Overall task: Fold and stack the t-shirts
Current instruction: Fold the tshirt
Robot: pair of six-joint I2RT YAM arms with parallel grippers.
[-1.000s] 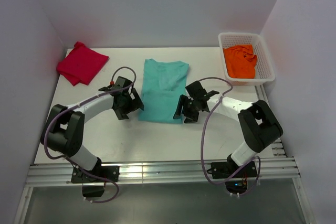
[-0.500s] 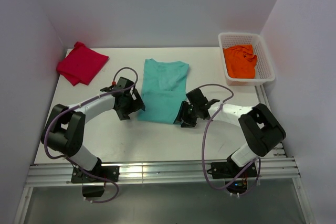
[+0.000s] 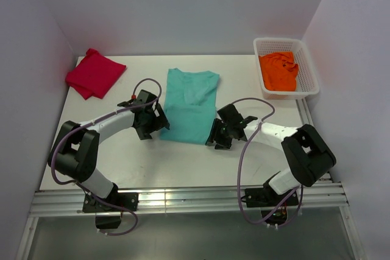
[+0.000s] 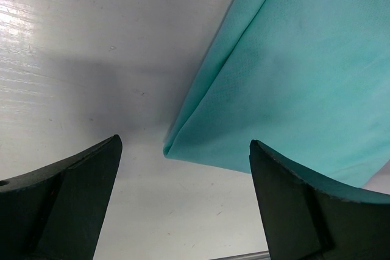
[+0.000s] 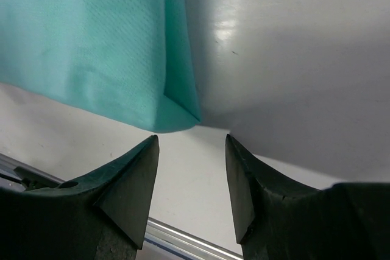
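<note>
Right gripper [image 3: 217, 134] nearer flat teal-green t-shirt [image 3: 190, 105]

**A:** quick check, where are the shirts sitting right now?

**B:** the teal-green t-shirt [image 3: 190, 105] is pretty much dead centre on the bench [image 3: 152, 159]. It's lying flat with both sides folded in, so it's a long narrow strip with the collar end at the far side and the hem toward the near edge. Up close, both near corners lie flat, with doubled cloth along the folded edges.

**A:** and the other two?

**B:** the crimson-red t-shirt [image 3: 94, 73] is folded into a squarish packet, sitting skewed in the far left corner, well apart from the teal one. The orange t-shirt [image 3: 279, 70] isn't folded at all, it's just a crumpled heap inside the white mesh basket [image 3: 287, 94] at far right.
</note>
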